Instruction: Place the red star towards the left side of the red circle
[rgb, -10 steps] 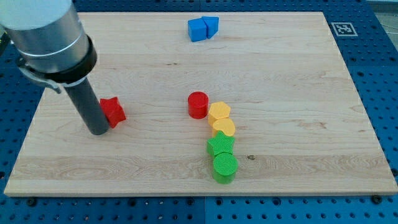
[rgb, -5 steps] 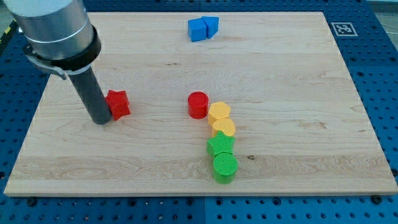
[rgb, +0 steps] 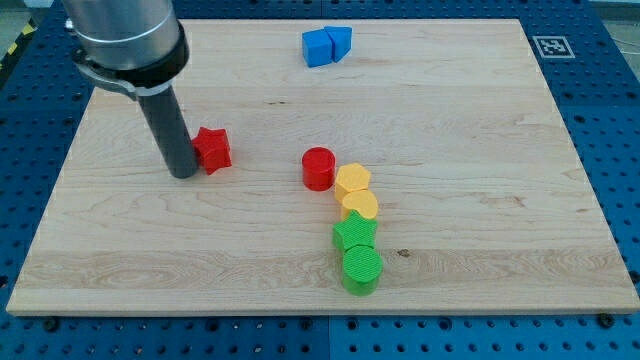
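The red star (rgb: 213, 149) lies on the wooden board, left of centre. The red circle (rgb: 319, 168) stands to its right, about a hundred pixels away. My tip (rgb: 183, 172) rests on the board touching the star's left side. The rod rises from it toward the view's top left.
Right of the red circle run a yellow hexagon-like block (rgb: 352, 181), a yellow heart (rgb: 360, 206), a green star (rgb: 354, 234) and a green cylinder (rgb: 362, 268) in a line toward the view's bottom. Two blue blocks (rgb: 327, 45) sit near the board's top edge.
My tip has moved to the right and slightly up, pushing the red star with it toward the red circle. The other blocks have not moved.
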